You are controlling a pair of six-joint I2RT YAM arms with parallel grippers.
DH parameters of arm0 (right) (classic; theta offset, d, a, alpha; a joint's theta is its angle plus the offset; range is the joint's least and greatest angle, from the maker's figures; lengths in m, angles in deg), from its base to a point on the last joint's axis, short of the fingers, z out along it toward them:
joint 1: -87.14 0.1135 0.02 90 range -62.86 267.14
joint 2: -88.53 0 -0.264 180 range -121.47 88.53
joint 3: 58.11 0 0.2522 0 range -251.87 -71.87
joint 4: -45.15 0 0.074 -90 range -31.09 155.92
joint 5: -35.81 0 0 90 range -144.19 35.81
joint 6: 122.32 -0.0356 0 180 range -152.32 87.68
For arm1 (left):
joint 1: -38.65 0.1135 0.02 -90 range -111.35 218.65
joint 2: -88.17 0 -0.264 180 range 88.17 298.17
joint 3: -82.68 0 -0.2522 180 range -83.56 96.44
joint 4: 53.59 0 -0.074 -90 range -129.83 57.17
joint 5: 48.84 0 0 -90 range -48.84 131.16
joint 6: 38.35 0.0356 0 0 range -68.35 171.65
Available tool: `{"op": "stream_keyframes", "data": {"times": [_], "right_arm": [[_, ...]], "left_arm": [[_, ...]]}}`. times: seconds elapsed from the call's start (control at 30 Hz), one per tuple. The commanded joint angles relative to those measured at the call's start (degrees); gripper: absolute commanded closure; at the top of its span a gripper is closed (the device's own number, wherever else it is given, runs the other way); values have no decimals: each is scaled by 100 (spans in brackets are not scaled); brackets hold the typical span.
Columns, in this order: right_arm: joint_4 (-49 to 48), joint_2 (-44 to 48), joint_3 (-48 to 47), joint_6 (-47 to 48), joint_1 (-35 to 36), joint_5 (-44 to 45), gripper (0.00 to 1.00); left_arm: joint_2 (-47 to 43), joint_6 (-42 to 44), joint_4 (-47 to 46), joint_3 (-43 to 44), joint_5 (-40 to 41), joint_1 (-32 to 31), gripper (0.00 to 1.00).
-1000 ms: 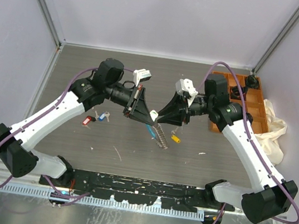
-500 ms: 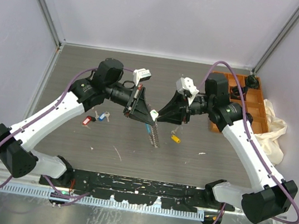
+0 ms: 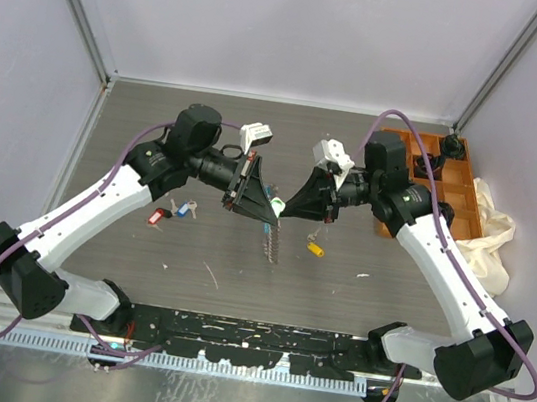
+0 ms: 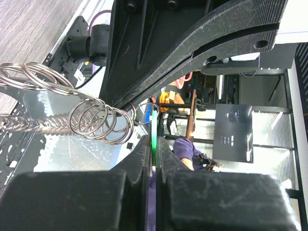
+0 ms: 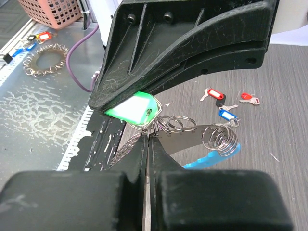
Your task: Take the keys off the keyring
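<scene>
Left hand (image 3: pixel 272 207) clamps green key (image 5: pixel 132 107), right hand (image 3: pixel 287 211) pinches keyring (image 5: pixel 219 139), tray (image 3: pixel 457 177) holds black parts (image 3: pixel 424 165)

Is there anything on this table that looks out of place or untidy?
Yes. A white cloth lies bunched beside the orange tray, and loose keys lie scattered: a red key and a blue key left, a yellow key near the middle.

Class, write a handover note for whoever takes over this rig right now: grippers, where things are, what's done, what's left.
Left gripper: shut on green key, mid-air.
Right gripper: shut on keyring beside that key; its chain hangs below.
Done: red key and blue key lie loose on table.
Left: work the green key off; a blue piece is on the chain too.
</scene>
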Motion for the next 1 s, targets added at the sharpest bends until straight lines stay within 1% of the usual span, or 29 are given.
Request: {"op": "stream_keyframes", "data": {"times": [0.0, 0.07, 0.13, 0.27, 0.4, 0.53, 0.57, 0.63, 0.73, 0.8, 0.87, 0.97], "right_arm": [[-176, 57, -60, -39, 28, -183, 99], [-15, 74, -133, 76, 24, -67, 99], [378, 79, -279, 407, 21, 150, 99], [812, 58, -524, 732, 15, 547, 99], [1096, -17, -714, 891, 45, 453, 99], [1215, -67, -809, 950, 100, 462, 99], [1265, -79, -836, 983, 119, 462, 99], [1422, -121, -943, 1126, 156, 489, 99], [1676, -171, -1080, 1379, 251, 567, 99], [1916, -223, -1164, 1616, 302, 625, 99], [2149, -272, -1254, 1902, 349, 720, 99], [2774, -364, -1422, 2780, 381, 675, 99]], "left_arm": [[-246, -43, -434, 16, -253, 34, 100], [-271, 0, -383, -1, -265, 32, 100], [-303, 145, -205, -11, -209, 33, 100], [-682, 595, 131, -118, -88, 41, 100], [-867, 1179, 594, -251, 155, 41, 99], [-1039, 1595, 732, -427, 366, 45, 87], [-1065, 1715, 778, -467, 417, 41, 82], [-1106, 1955, 965, -532, 551, 41, 69], [-1199, 2364, 1164, -652, 811, 41, 57], [-1401, 2700, 1166, -853, 1123, 47, 52], [-1771, 2870, 762, -1194, 1382, 41, 51], [-2562, 2897, -552, -2065, 1702, -18, 50]]}}
